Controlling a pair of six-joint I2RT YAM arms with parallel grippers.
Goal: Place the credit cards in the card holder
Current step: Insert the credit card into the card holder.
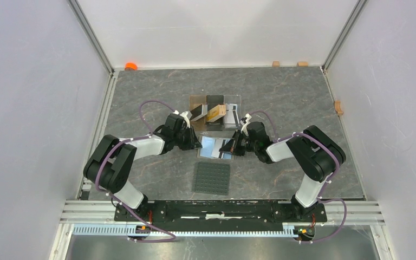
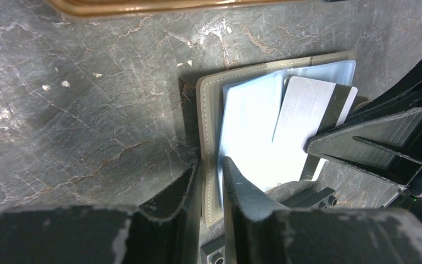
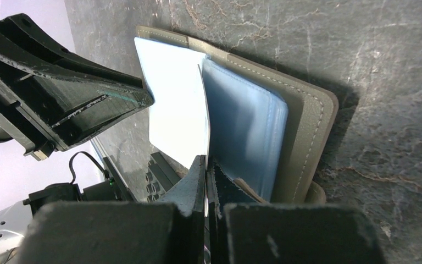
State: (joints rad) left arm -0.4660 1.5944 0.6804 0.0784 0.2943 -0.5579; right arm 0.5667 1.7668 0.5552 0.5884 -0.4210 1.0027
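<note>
Nearest the bases you have the dark studded mat [image 1: 213, 177] on the worktop [image 1: 303, 97]. Just beyond it the card holder [image 1: 210, 147] lies open, with both arms meeting over it.

Your left gripper [image 2: 211, 166] is closed down on the holder's olive cover edge, one finger outside and one on the bluish pockets [image 3: 247, 126], pinning it. Your right gripper [image 3: 206, 168] is fully closed on something thin seen edge-on; you cannot tell whether that is a card or a pocket leaf.

The white-silver card [image 2: 307, 110] sits on the holder's right half, right at that gripper's tip, so your right arm is the nearer one. Its long axis is skewed against the pocket's straight edges, and I judge it needs squaring up before it will slide deeper.

Farthest out, the clear stand [image 1: 234, 101] carries the black card [image 1: 197, 112] and the gold-orange card [image 1: 215, 113].
</note>
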